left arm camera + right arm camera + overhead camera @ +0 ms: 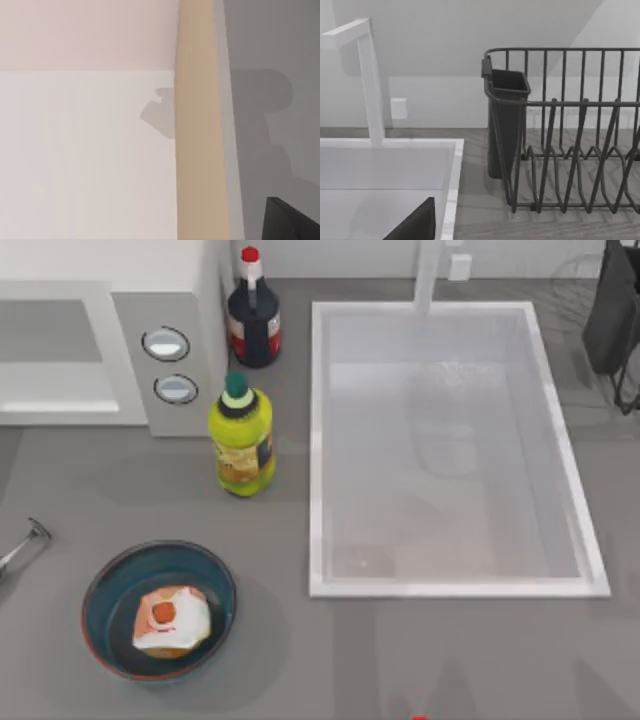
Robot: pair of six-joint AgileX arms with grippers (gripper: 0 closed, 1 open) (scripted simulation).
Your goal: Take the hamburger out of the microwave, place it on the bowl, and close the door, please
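The hamburger (172, 620) lies inside the blue bowl (105, 585) at the front left of the table, pale with an orange-red spot on top. Back left stands the white microwave (130, 350), its grey panel carrying two round knobs. The door (50, 335) is open, the greyish inside facing forward. My left gripper (22, 548) pokes in from the table's left edge, left of the bowl and apart from it. A dark part of my right gripper (415, 225) shows in the right wrist view over the sink's corner, near the dish rack.
A dark bottle with a red cap (253, 325) and a yellow-green bottle (241, 440) stand right of the microwave. A white sink (315, 440) with a faucet (428, 275) fills the middle and right. A black dish rack (570, 140) is at the back right.
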